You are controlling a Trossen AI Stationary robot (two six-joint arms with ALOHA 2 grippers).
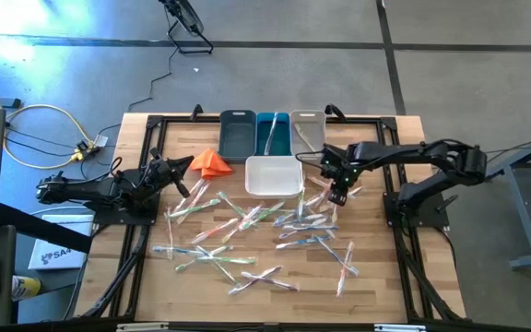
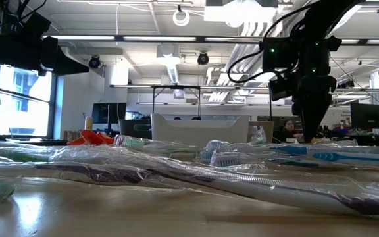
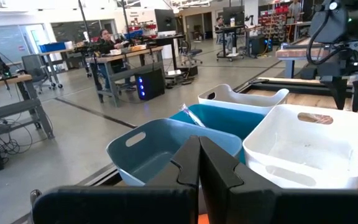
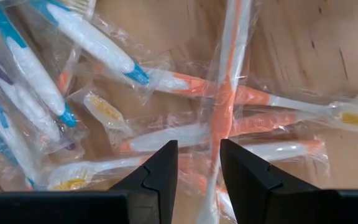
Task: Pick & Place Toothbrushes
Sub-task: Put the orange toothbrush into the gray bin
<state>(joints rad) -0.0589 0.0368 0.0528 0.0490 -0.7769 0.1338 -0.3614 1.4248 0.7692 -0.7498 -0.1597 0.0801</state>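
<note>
right gripper (image 1: 337,195) reaching in from the right, pointed straight down over the wrapped toothbrushes (image 1: 247,231) scattered across the table (image 1: 376,286), just to the right of the white bin (image 1: 273,175). fingers (image 4: 160,168) parted above an orange-handled toothbrush (image 4: 225,99), gripping nothing. left gripper (image 1: 175,172) drawn back at the left beside the orange cloth (image 1: 212,163), fingers pressed together, empty.

Left arm lies low at the table's (image 1: 275,277) left edge, its gripper (image 1: 181,171) pressed shut, fingers (image 3: 197,165) together and level. Right arm reaches in from the table's right edge, elbow raised, wrist bent down; right gripper (image 1: 337,195) points straight down, fingers (image 4: 160,165) parted, empty.
</note>
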